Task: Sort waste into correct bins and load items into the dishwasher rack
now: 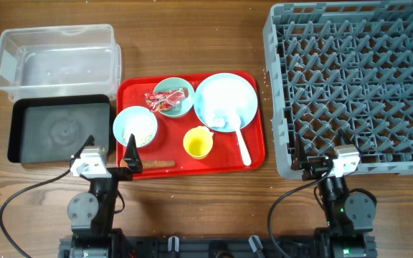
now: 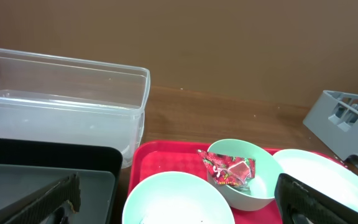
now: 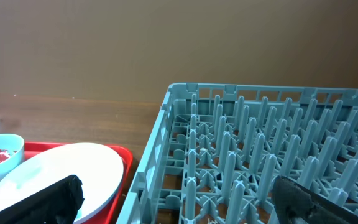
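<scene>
On the red tray point(image 1: 253, 147) stand a pale-blue plate point(image 1: 228, 93) with a crumpled tissue point(image 1: 217, 118), a white spoon point(image 1: 244, 150), a yellow cup point(image 1: 198, 142), a bowl point(image 1: 181, 107) holding the red-and-white wrapper point(image 1: 165, 99), and a bowl point(image 1: 135, 127) with rice specks. An orange-brown stick point(image 1: 156, 164) lies at the tray's front edge. The clear tub point(image 1: 56, 57) and black tray point(image 1: 59, 129) sit to the left, the grey rack point(image 1: 357, 79) to the right. My left gripper point(image 1: 112, 152) is open and empty, held above the table beside the near bowl point(image 2: 179, 199). My right gripper point(image 1: 325, 156) is open and empty at the rack's near edge point(image 3: 260, 155).
The left wrist view shows the wrapper point(image 2: 229, 168) in the far bowl, the clear tub point(image 2: 61, 93) and the black tray point(image 2: 48, 162). The right wrist view shows the plate point(image 3: 61, 168) left of the rack wall. Cables trail from both grippers at the table's front.
</scene>
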Tool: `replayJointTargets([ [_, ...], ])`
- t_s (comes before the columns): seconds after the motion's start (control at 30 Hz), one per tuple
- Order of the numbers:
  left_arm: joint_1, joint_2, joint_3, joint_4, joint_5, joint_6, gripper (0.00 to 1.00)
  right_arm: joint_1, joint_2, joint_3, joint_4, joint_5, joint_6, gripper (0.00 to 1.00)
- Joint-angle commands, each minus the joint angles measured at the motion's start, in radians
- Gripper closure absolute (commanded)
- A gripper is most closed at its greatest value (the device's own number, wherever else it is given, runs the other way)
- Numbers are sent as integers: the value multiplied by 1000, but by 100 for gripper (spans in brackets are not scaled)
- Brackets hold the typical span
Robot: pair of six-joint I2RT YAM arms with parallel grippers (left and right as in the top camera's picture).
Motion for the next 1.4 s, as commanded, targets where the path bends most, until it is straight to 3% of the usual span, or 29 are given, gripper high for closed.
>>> replayJointTargets([
  [0.0,-5,-6,-10,0,-6,19,0,-5,-2,-1,4,-1,21,0],
  [0.13,-5,-6,-9,3,-13,20,0,-5,-2,0,5,-2,149,0],
  [0.33,-5,11,38,-46,-14,-7,0,-5,8,77,-84,2,144,0],
  [0.47,-5,122,144,-124,-14,-7,0,-5,68,169,-145,2,144,0],
  [0.73,-5,612,557,-298,51,-7,0,-5,376,457,-335,2,143,0],
  [0.9,-11,921,911,-594,59,-7,0,-5,620,683,-554,2,143,0],
  [1.03,-27,1072,1114,-789,58,-7,0,-5,779,836,-692,-4,143,0],
  [1.27,-27,1157,1133,-766,101,-8,0,-5,854,877,-716,-1,144,0],
  [1.37,-27,1212,1133,-681,218,-7,0,-5,861,877,-716,-2,145,0],
])
